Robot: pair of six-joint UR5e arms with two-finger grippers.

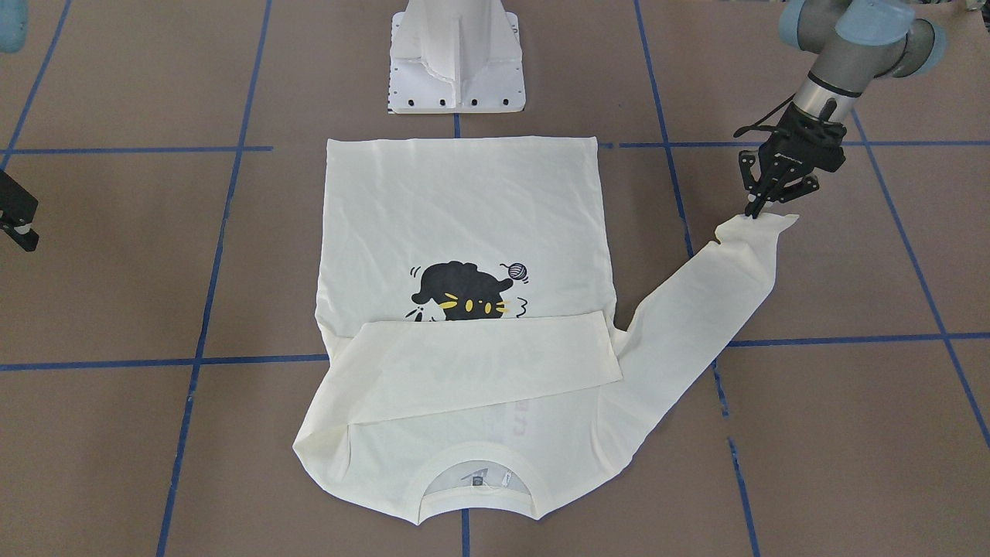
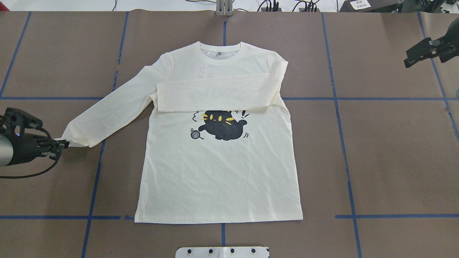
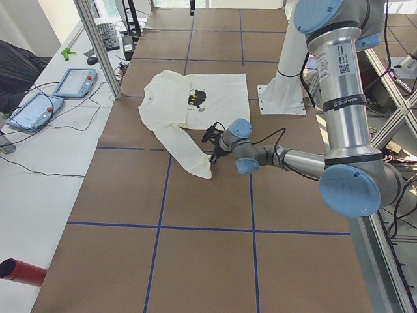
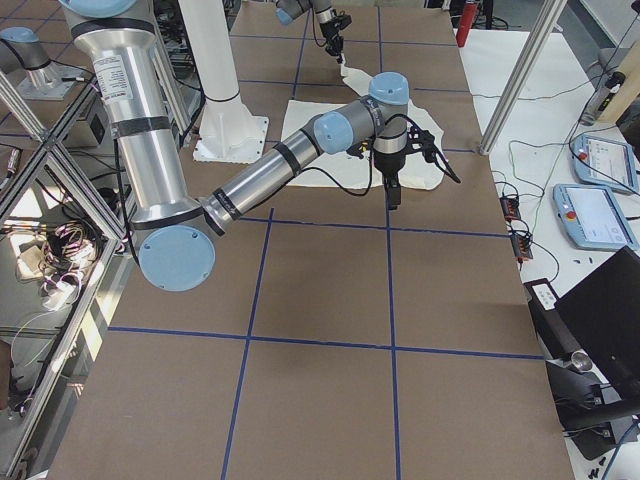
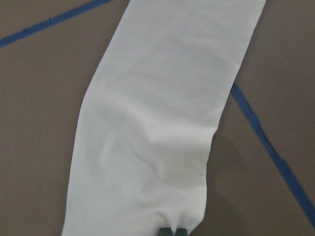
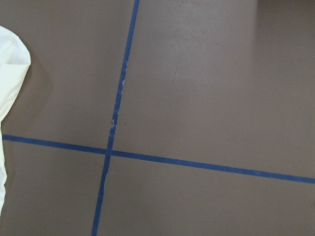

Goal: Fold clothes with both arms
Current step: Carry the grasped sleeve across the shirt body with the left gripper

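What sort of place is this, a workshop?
Probably a robotics lab: two robot arms at a tape-gridded table, the left end effector pinching a T-shirt sleeve, control tablets on the side bench.

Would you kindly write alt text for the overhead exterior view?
A cream long-sleeved T-shirt lies print-up on the brown table, one sleeve folded across its chest. The left gripper pinches the other sleeve's cuff; the right gripper sits far from the shirt.
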